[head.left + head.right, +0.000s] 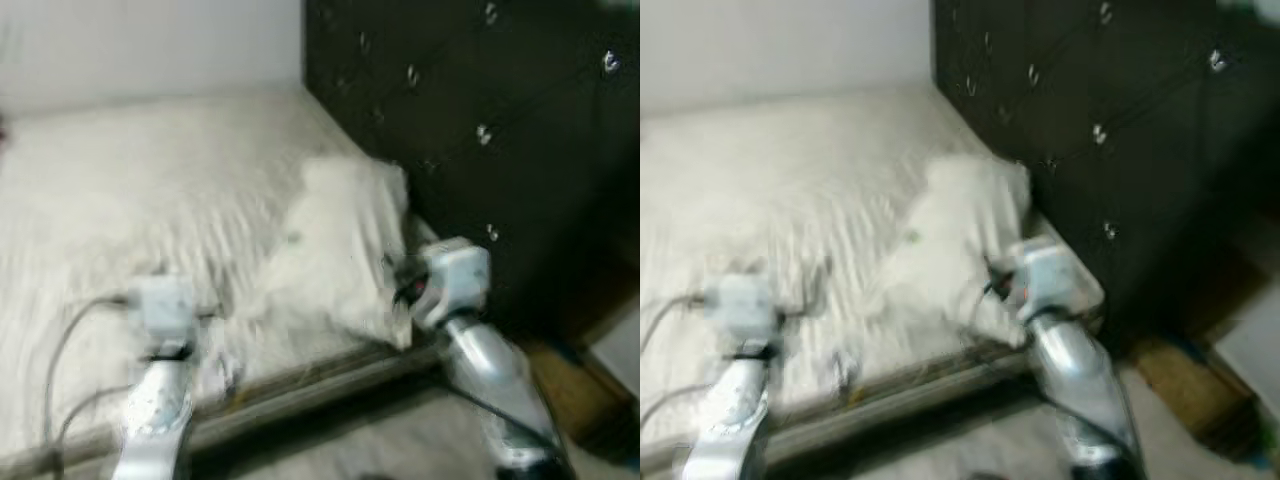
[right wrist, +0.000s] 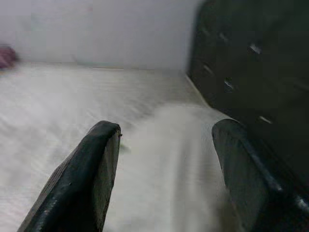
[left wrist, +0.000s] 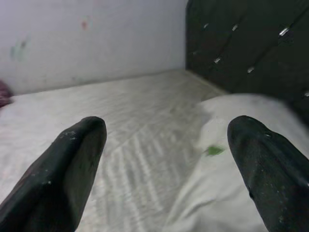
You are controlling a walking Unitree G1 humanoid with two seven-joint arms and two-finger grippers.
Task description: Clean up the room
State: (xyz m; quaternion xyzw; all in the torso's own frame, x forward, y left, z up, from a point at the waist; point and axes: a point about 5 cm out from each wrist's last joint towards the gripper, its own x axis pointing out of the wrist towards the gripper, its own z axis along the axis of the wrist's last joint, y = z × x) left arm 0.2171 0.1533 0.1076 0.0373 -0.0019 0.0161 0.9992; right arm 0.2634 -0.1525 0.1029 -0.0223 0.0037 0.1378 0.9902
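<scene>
Motion blur smears both eye views, and the small green speck (image 3: 213, 150) on the white pillow (image 1: 340, 250) cannot be identified. The pillow lies at the mattress (image 1: 130, 190) corner by the dark tufted headboard (image 1: 480, 130). The left gripper (image 3: 166, 159) and right gripper (image 2: 166, 159) both gape wide, empty, over the near edge.

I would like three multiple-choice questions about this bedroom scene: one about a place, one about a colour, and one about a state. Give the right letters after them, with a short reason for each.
1. Where does the white pillow lie?
A. On the floor
B. On the mattress, near the headboard
C. On a chair

2. What colour is the headboard?
A. Dark, nearly black
B. Pink
C. Yellow

3. How do the fingers of the left gripper stand?
A. Shut on the pillow
B. Shut on nothing
C. Open, holding nothing

Answers:
1. B, the pillow rests on the mattress in the corner beside the tufted headboard.
2. A, its buttoned panels look almost black.
3. C, the left wrist view shows a wide gap between the two fingers with only bedding beyond.
</scene>
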